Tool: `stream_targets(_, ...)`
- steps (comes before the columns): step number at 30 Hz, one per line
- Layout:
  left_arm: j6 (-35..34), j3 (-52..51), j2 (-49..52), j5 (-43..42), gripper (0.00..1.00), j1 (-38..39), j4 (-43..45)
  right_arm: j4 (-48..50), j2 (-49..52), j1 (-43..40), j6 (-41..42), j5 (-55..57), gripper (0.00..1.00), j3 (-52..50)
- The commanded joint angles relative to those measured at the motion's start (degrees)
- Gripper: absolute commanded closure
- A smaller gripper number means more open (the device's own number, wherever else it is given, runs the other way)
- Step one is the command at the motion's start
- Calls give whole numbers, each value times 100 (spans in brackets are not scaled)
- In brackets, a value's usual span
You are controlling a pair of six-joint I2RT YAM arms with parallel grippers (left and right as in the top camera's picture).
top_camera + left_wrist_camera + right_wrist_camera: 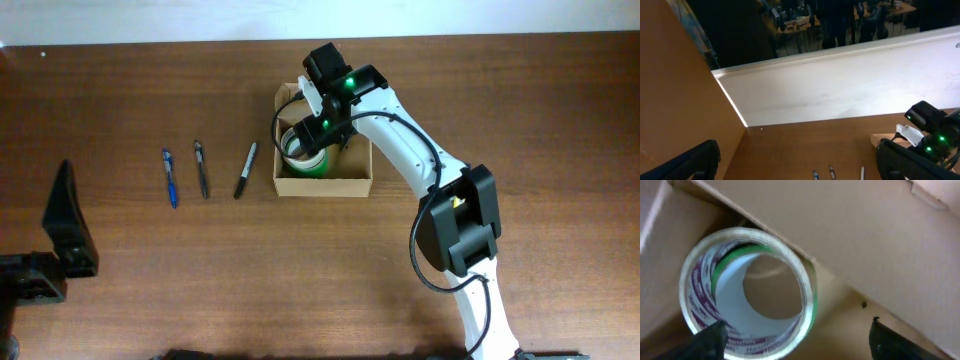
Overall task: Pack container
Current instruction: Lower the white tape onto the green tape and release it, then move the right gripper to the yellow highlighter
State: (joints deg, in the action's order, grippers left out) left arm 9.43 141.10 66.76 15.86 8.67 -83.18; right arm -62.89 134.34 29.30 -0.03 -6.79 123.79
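Observation:
The container, a small tan cardboard box [325, 185], stands open at the table's middle. A roll of tape [300, 150] with a white, purple and green rim lies tilted inside it on the left. My right gripper [322, 122] reaches down into the box, just over the roll. In the right wrist view its fingers [802, 342] are spread wide and the roll [735, 300] sits by the left finger, against the box wall [865, 240]. My left gripper [70, 230] is open and empty at the table's left front, its fingers [797, 165] wide apart.
A blue pen [169, 178], a black pen [201, 168] and a black marker [245, 170] lie side by side left of the box. The left wrist view shows their tips [831, 172] and the box corner [880, 140].

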Motion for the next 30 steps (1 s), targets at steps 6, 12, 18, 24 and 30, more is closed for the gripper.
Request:
stream_targets(6,52,-44,42,-63,1,17,-2,-1224,-330,22,74,682,5,2046)
stream_targets(12,52,-44,42,-61,1,17,-4,-2804,-339,-234,468,1746,3,3641)
stream_targets(18,55,-87,42,-59,1,17,-4,-3445,-350,-1064,1311,1373,0,3606)
stream_targets(24,55,-232,39,-42,1,17,-46,-3445,-348,-1902,1552,1029,1,3569)
stream_targets(30,55,-369,42,-42,1,17,-42,-3445,-348,-2732,1475,887,1,3058)
